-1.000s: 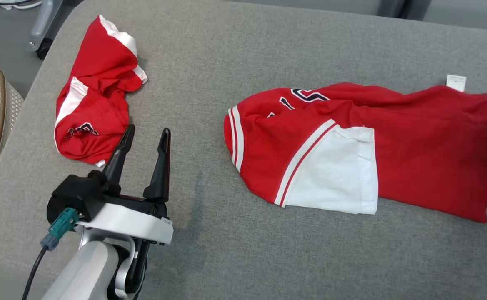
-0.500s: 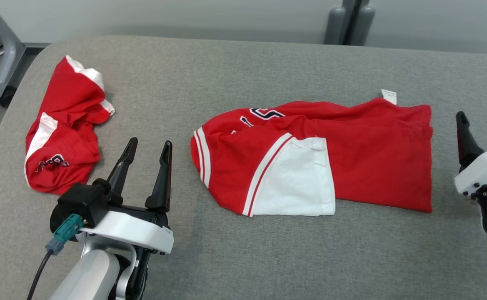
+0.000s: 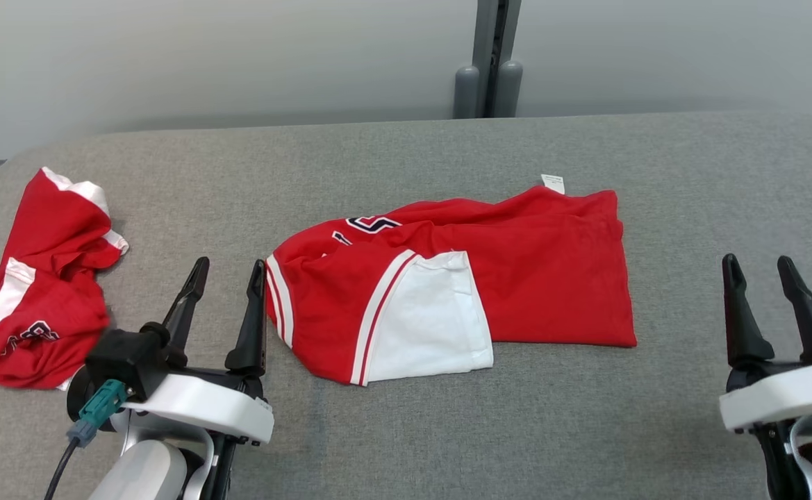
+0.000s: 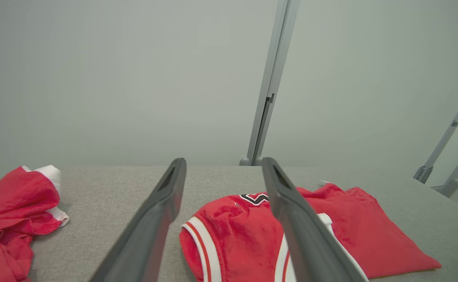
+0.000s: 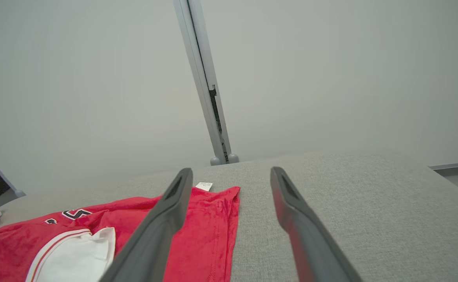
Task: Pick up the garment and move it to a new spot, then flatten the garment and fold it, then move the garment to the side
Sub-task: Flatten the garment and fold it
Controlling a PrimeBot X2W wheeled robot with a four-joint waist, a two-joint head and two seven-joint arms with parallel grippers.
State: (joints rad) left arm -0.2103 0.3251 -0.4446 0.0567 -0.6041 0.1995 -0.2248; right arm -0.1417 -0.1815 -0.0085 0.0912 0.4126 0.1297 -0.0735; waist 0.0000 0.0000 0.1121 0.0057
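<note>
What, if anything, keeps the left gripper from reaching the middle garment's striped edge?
Probably nothing, so yes: the left gripper stands open right beside the striped edge of the middle garment, with nothing lying between them.

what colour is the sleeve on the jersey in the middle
White sleeve on a red jersey; head view shows it best.

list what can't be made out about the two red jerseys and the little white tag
Lettering on the spread jersey: head view, the cloth's own folds hide all but part of it.
White tag: head view, print too small to read.
Crumpled jersey: left wrist view, cut off by the left and bottom edges.
White sleeve: left wrist view, mostly behind a finger of the left pincer.
</note>
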